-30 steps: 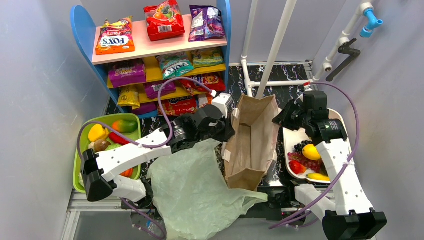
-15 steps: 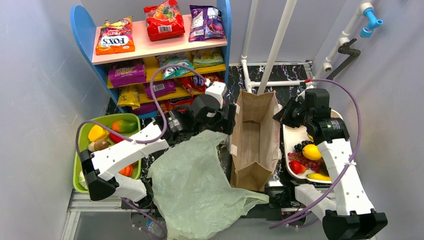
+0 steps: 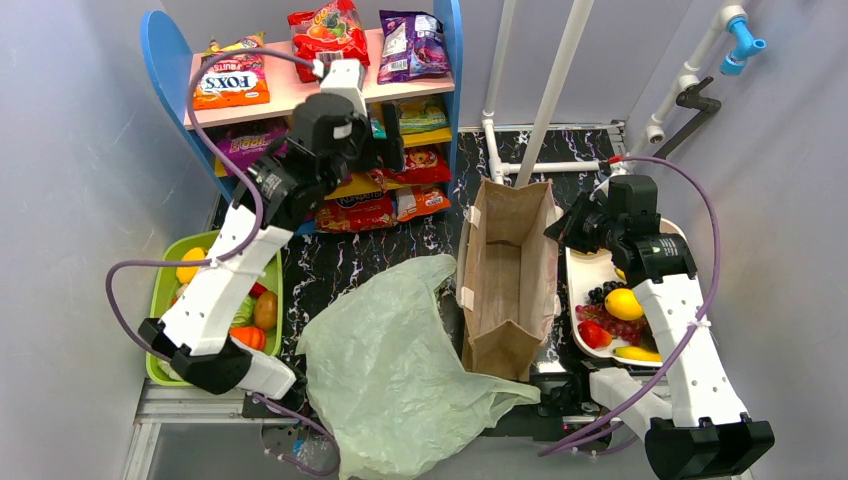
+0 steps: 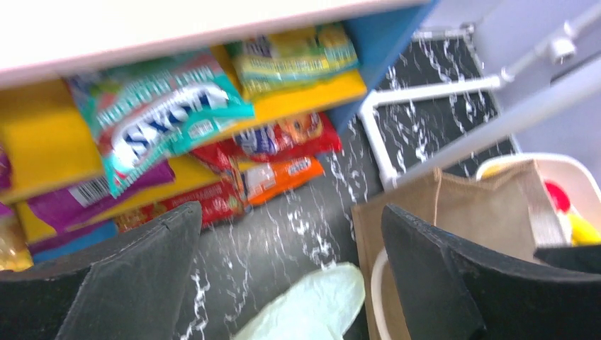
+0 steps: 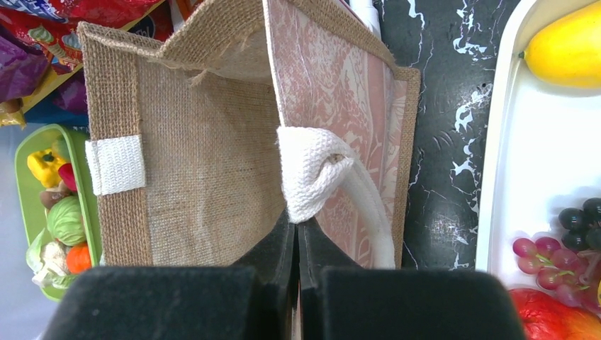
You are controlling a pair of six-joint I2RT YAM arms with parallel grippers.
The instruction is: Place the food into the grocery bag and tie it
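At the near bench (image 3: pixel 350 262) edge, grocery bag (image 3: pixel 395 370) slumped flat and crumpled, one corner spilling over the front rim, right side touching the foot of the upright brown bag (image 3: pixel 508 290). Further in, right gripper (image 5: pixel 298 239) pinched shut on that brown bag's wall just under its white handle (image 5: pixel 312 177), white tray (image 3: pixel 583 275) of fruit just beside; at the left edge, food (image 3: pixel 247 337) lying in the green tray (image 3: pixel 160 300), beside the grocery bag but apart from it. Farthest back, left gripper (image 4: pixel 287 221) spread wide and holding nothing, raised before the snack shelf (image 3: pixel 300 97), a strip of bare black bench between shelf and bags.
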